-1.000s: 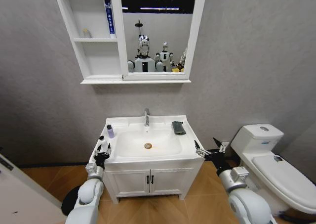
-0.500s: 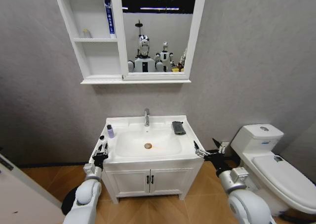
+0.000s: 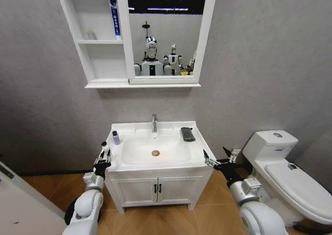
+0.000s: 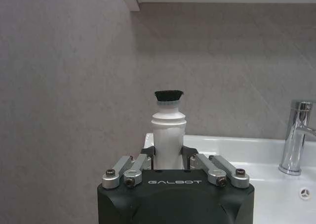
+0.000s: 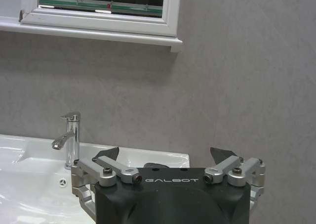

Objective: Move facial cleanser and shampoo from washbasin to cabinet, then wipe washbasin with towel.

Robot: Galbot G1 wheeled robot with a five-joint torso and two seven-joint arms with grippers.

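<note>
Gripping the facial cleanser [image 4: 168, 135] low at the washbasin [image 3: 155, 165] left edge, your left tool [image 4: 168, 159] could tip it; right tool [image 5: 168, 159] waits spread wide.

Purple shampoo [image 3: 115, 137] upright on washbasin [image 3: 194, 153]; towel [image 3: 187, 134] back-right.

white washbasin [image 3: 129, 165], purple shampoo [image 3: 115, 138], dark towel [image 3: 188, 134]

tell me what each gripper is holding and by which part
The left gripper is shut on the slim white plastic bottle with a dark cap, clamped around its lower body. The right gripper is open and holds nothing.
</note>
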